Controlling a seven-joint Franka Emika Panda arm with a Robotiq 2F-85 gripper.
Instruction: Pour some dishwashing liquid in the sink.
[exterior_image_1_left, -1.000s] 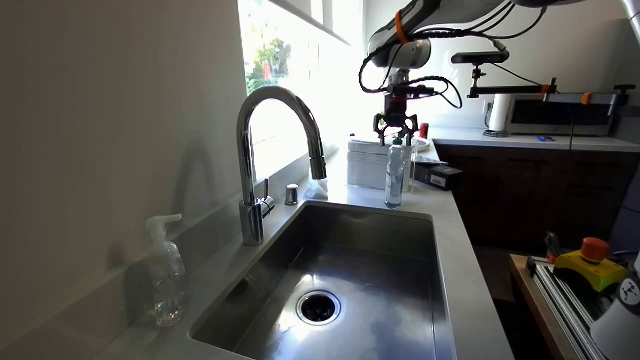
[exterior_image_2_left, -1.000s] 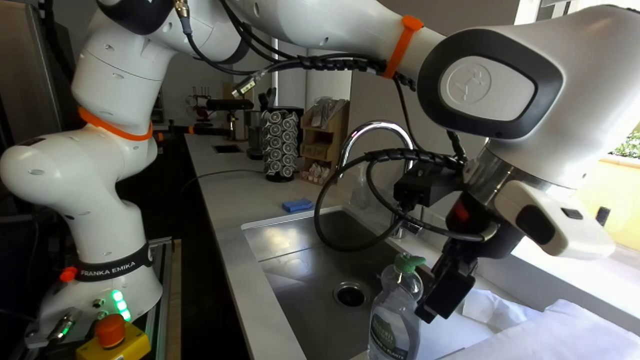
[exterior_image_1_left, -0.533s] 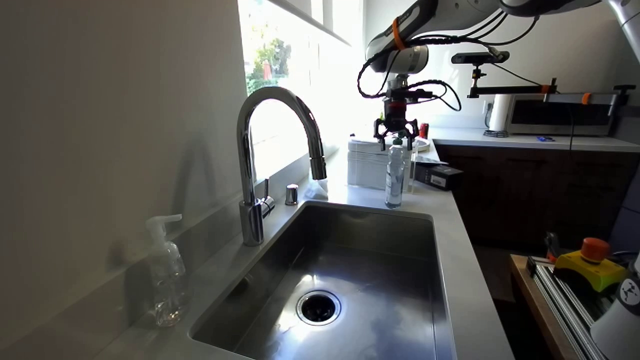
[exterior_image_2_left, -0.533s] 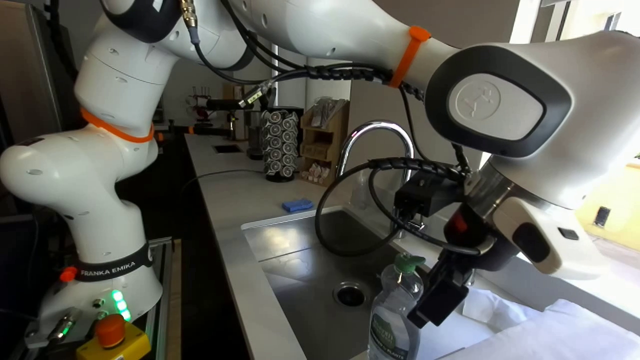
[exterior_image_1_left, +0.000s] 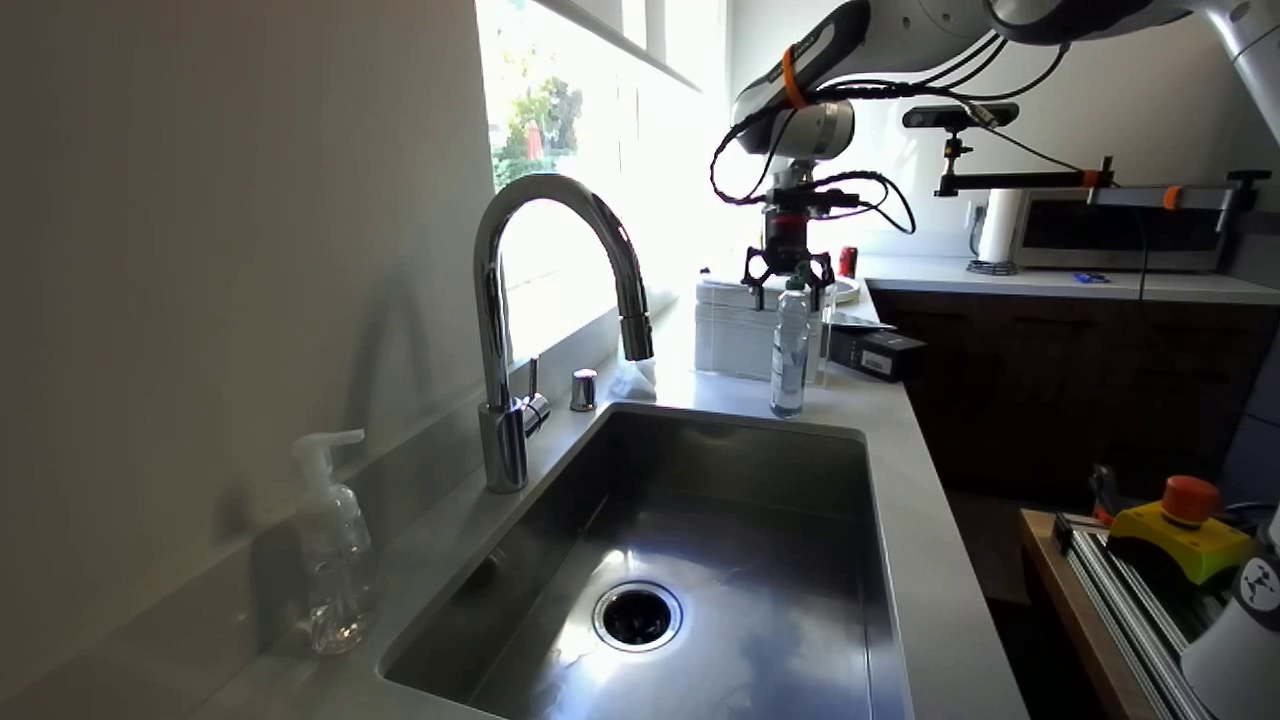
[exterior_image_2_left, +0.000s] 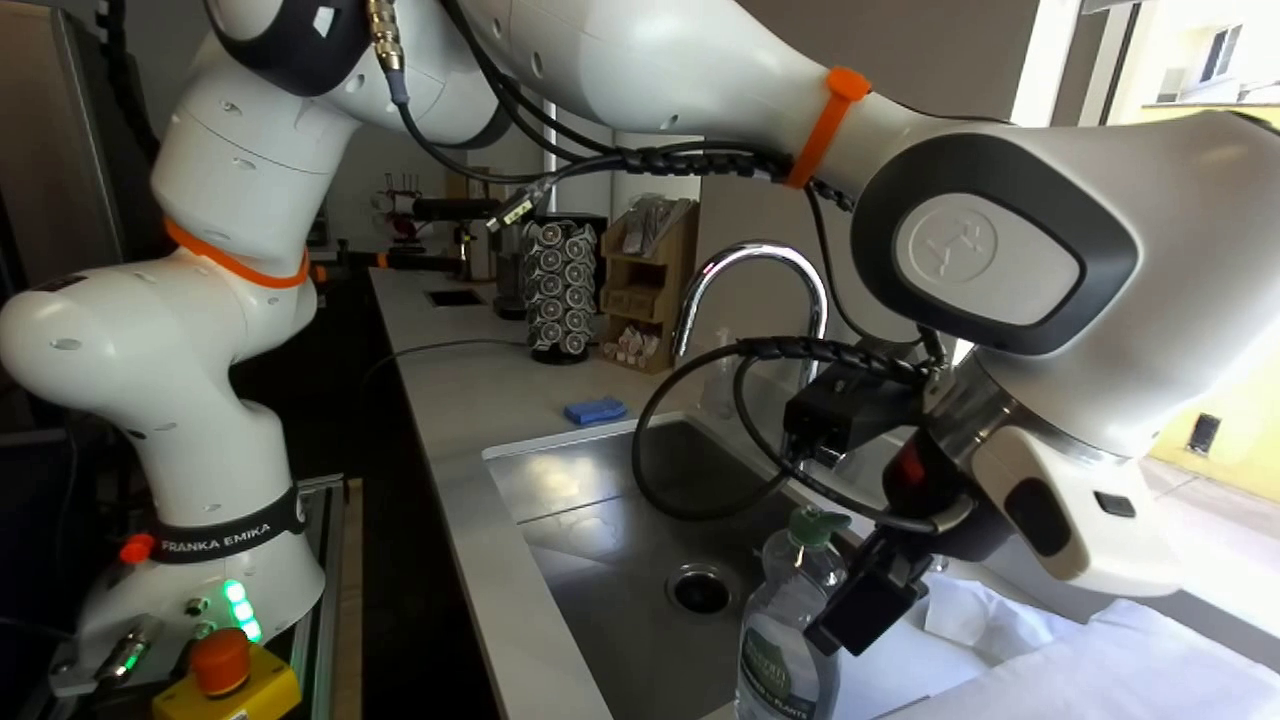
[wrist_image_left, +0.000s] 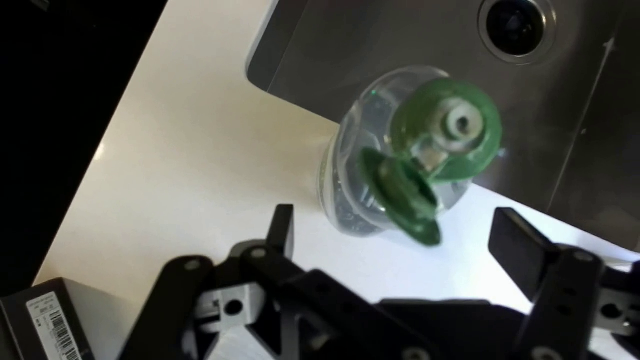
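Nearest in an exterior view, a clear pump bottle (exterior_image_1_left: 335, 570) stands on a pale counter (exterior_image_1_left: 950, 620) beside a deep steel sink (exterior_image_1_left: 770, 650) with a round drain (exterior_image_1_left: 637, 615); a tall arched chrome faucet (exterior_image_1_left: 490, 340) rises between it and a plain wall (exterior_image_1_left: 250, 220). Just past the sink's far edge, the dishwashing liquid (exterior_image_1_left: 789, 355), a slim see-through bottle with a green cap (exterior_image_1_left: 795, 284), stands upright on the counter. The gripper (exterior_image_1_left: 787, 299) is just behind the cap, and the wrist view shows its two fingers (wrist_image_left: 284, 230) spread wide. Behind the bottle are a white box (exterior_image_1_left: 735, 335) and a black box (exterior_image_1_left: 880, 353). Farther back come a red can (exterior_image_1_left: 848, 262), a white paper roll (exterior_image_1_left: 1000, 228) and a microwave (exterior_image_1_left: 1120, 235). A bright window (exterior_image_1_left: 590, 120) is set in the wall beyond the faucet.

Compared with a second ago, the arm (exterior_image_2_left: 690, 70) and gripper sit lower, while the bottle stands in the same spot.

Looking down, the wrist view alone shows the bottle's pale nozzle (wrist_image_left: 457, 125), bared by a lid (wrist_image_left: 402, 192) flipped back toward the gripper. In an exterior view, a finger (exterior_image_2_left: 868, 605) overlaps the bottle's shoulder; whether they touch is unclear. That view also takes in a small blue block (exterior_image_2_left: 595, 411) past the sink's opposite end, a rack (exterior_image_2_left: 558, 290) of round pods and a wooden organizer (exterior_image_2_left: 638, 285).
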